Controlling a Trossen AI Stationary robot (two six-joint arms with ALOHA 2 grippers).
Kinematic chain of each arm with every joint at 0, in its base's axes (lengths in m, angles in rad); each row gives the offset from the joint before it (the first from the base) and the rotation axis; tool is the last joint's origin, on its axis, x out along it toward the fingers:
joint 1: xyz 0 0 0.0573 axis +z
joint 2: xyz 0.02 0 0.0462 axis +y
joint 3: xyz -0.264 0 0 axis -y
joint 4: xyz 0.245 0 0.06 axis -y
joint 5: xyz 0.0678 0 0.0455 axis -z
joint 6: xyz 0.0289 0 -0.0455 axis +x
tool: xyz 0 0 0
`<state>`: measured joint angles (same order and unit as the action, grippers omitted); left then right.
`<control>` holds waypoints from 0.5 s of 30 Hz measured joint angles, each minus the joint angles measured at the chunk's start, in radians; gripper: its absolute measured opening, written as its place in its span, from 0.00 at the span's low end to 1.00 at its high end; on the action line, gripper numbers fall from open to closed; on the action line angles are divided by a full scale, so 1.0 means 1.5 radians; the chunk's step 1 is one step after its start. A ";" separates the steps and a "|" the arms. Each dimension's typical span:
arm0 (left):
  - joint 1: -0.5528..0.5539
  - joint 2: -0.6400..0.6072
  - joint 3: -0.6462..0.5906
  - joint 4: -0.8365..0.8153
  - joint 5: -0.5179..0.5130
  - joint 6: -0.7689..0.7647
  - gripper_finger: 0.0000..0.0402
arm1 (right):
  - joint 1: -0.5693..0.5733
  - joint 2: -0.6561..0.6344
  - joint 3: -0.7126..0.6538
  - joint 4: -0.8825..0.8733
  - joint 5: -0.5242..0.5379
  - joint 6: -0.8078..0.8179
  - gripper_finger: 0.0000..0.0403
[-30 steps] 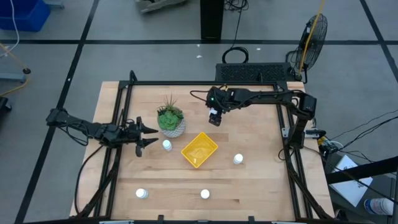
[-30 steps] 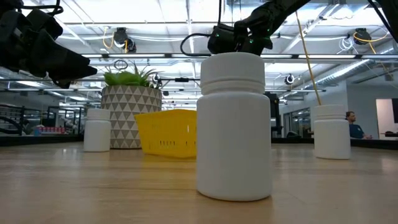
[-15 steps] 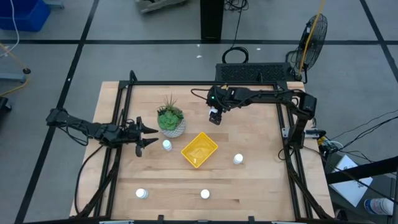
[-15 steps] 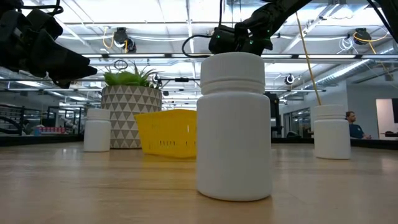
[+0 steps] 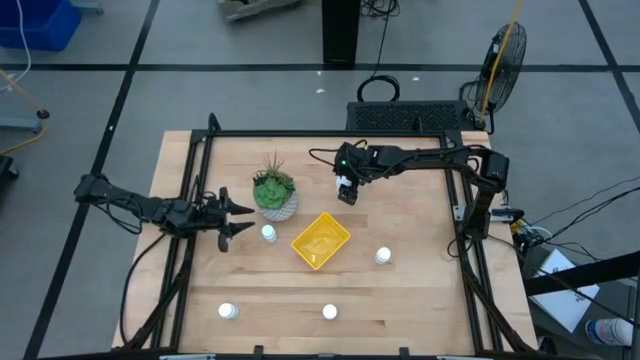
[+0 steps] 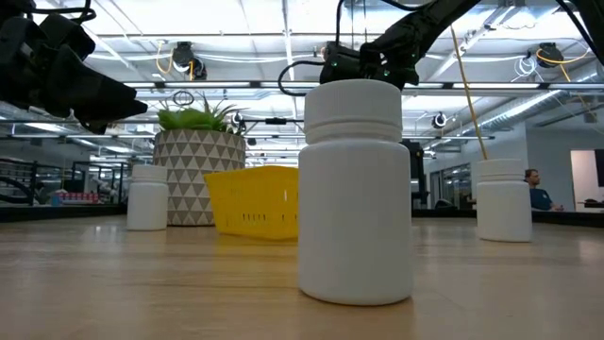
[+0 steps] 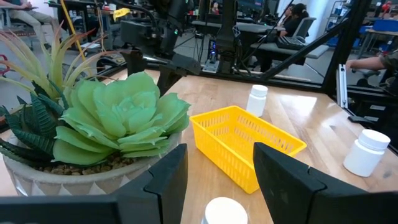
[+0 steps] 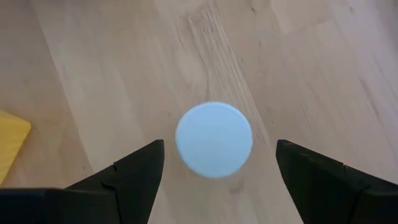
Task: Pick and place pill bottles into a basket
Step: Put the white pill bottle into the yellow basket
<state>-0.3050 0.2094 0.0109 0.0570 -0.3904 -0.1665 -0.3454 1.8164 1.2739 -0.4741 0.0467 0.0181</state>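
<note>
My right gripper (image 5: 346, 192) points down at the table's far middle, open. Its fingers stand on either side of a white pill bottle's cap (image 8: 214, 140) without touching it; the gripper (image 8: 217, 152) hides this bottle in the high view. My left gripper (image 5: 243, 218) is open and level beside the plant pot, and a second bottle (image 5: 268, 233) stands just ahead of its fingers, cap (image 7: 224, 211) up. The yellow basket (image 5: 320, 240) sits flat at the table's middle. Other bottles stand upright on the table (image 5: 383, 256), (image 5: 228, 311), (image 5: 329, 312).
A white patterned pot with a green plant (image 5: 275, 195) stands close to my left gripper and the basket's left. A black frame (image 5: 300, 134) runs around the table's edges. People sit in the room beyond the table (image 7: 292, 15).
My right gripper has shifted a little toward the table's near edge above its bottle, staying open.
</note>
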 joint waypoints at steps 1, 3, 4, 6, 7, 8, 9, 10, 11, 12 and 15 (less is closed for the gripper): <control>0.000 0.000 0.000 0.000 0.000 0.000 0.46 | 0.000 0.000 0.000 0.002 0.000 0.000 0.74; 0.000 0.000 0.000 0.000 0.000 0.000 0.46 | 0.000 0.000 0.000 0.006 0.000 -0.001 0.74; 0.000 0.000 0.000 0.000 0.000 0.000 0.46 | 0.000 0.000 0.000 0.008 0.000 -0.001 0.74; 0.000 0.000 0.000 0.000 0.000 0.002 0.46 | 0.000 0.000 0.000 0.011 0.000 -0.001 0.74; 0.000 0.000 0.000 0.000 0.000 0.003 0.46 | 0.000 0.000 0.000 0.011 0.000 -0.002 0.74; 0.000 0.000 0.000 0.000 0.000 0.003 0.46 | 0.000 0.000 0.000 0.012 0.000 -0.002 0.74; 0.000 0.000 0.000 0.000 0.000 0.003 0.46 | 0.000 0.000 0.000 0.014 0.000 -0.002 0.74; 0.000 0.000 0.000 0.000 0.000 0.003 0.46 | 0.000 0.000 0.000 0.016 0.000 -0.002 0.74; 0.000 0.000 0.000 0.000 0.000 0.003 0.46 | 0.000 0.000 0.000 0.017 0.000 -0.002 0.74; 0.000 0.000 0.000 0.000 0.000 0.003 0.46 | 0.000 0.000 0.000 0.017 0.000 -0.002 0.74; 0.000 0.000 0.000 0.000 0.000 0.003 0.46 | 0.000 0.000 0.000 0.017 0.000 -0.002 0.73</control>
<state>-0.3050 0.2092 0.0109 0.0570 -0.3904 -0.1620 -0.3454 1.8164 1.2736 -0.4490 0.0463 0.0154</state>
